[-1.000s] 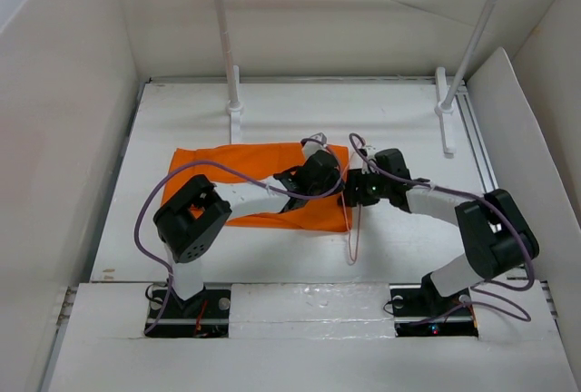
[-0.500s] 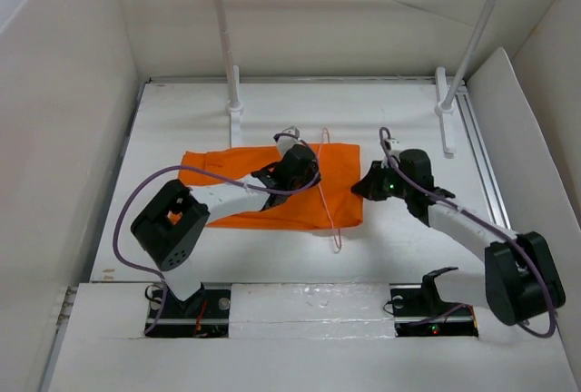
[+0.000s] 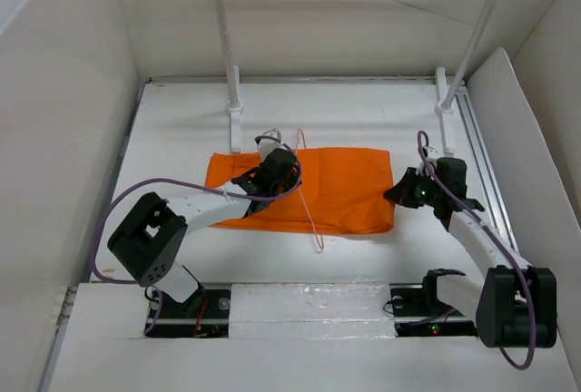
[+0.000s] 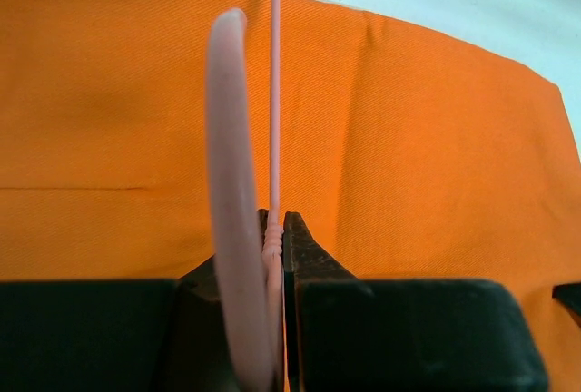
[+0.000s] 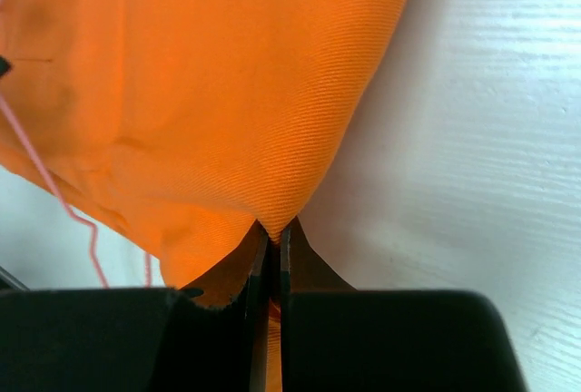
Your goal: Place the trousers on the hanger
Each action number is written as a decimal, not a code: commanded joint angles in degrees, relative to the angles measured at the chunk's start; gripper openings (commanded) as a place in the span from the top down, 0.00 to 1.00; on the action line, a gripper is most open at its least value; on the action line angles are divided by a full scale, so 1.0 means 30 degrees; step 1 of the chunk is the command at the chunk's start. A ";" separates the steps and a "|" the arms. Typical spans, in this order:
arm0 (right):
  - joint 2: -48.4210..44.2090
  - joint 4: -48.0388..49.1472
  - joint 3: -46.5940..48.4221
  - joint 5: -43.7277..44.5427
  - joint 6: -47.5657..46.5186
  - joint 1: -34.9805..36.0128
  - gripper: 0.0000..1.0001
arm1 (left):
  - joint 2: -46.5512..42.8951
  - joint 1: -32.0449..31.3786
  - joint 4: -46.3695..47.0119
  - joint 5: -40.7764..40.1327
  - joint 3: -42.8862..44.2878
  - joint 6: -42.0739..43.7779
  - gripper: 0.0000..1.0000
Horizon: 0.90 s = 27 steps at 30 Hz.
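White tabletop (image 3: 182,120), with orange trousers (image 3: 345,188) lying flat at centre. Across them, thin pink hanger (image 3: 310,215), pinched at its twisted neck by clenched left end effector (image 4: 277,220). At right edge of trousers, right end effector (image 5: 272,229) clamped on a fold of cloth. Advisable: hold hanger steady, draw cloth rightward evenly, avoid bunching.

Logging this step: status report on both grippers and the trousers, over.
Left gripper shut on thin pink wire hanger. Right gripper shut on orange trousers edge. Nothing in the way.
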 commanded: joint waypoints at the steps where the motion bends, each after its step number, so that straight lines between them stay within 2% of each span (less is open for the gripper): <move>1: 0.0863 0.0135 0.1048 -0.0541 -0.1241 -0.0408 1.00 | -0.0581 -0.0322 -0.1832 -0.0883 -0.0278 0.2714 1.00; 3: 0.1535 0.0485 0.1139 -0.0567 -0.1272 -0.0816 1.00 | -0.0436 -0.0760 -0.2357 -0.1641 0.0248 0.3682 1.00; 8: 0.2505 0.1366 0.1315 -0.0776 -0.1037 -0.0613 1.00 | -0.0435 -0.0939 -0.2243 -0.1470 0.1040 0.4358 1.00; 16: 0.4261 0.2244 0.0933 -0.0131 -0.1448 -0.0613 1.00 | 0.0239 -0.1525 -0.2945 -0.2173 0.3150 0.7314 1.00; 21: 0.4351 0.2131 0.1138 0.0133 -0.1358 -0.0613 1.00 | 0.0006 -0.1525 -0.3033 -0.1854 0.3414 0.6910 1.00; 22: 0.4322 0.1925 0.1400 0.0192 -0.1447 -0.0439 0.96 | -0.0198 -0.1525 -0.3033 -0.1706 0.3444 0.6676 1.00; 23: 0.4206 0.1169 0.1896 0.0453 -0.1738 -0.0437 0.68 | -0.0461 -0.1525 -0.3178 -0.1588 0.3734 0.5948 1.00; 24: 0.4060 0.0552 0.1901 0.0456 -0.2002 -0.0234 0.67 | -0.0580 -0.1525 -0.3180 -0.1703 0.4027 0.5941 1.00; 25: 0.3797 -0.0092 0.2684 0.0572 -0.2294 -0.0232 0.59 | -0.0784 -0.1525 -0.4079 -0.1733 0.4436 0.5738 1.00; 26: 0.3360 -0.0940 0.3243 0.0921 -0.2674 0.0000 0.44 | -0.0989 -0.1525 -0.4378 -0.1734 0.4933 0.5649 1.00; 27: 0.2427 -0.2659 0.3857 0.1070 -0.3374 0.0437 0.39 | -0.1542 -0.1525 -0.4700 -0.1763 0.5953 0.5619 1.00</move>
